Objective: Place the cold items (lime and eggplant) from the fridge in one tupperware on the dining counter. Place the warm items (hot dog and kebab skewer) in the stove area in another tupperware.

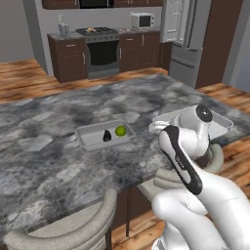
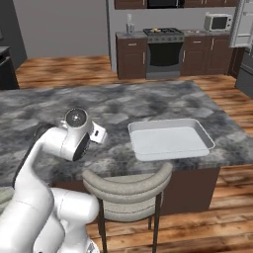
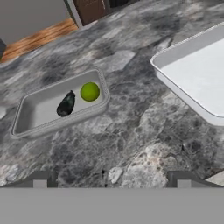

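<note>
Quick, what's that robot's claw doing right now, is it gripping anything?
Gripper: open and holding nothing; the lime and eggplant lie in the small tupperware.
</note>
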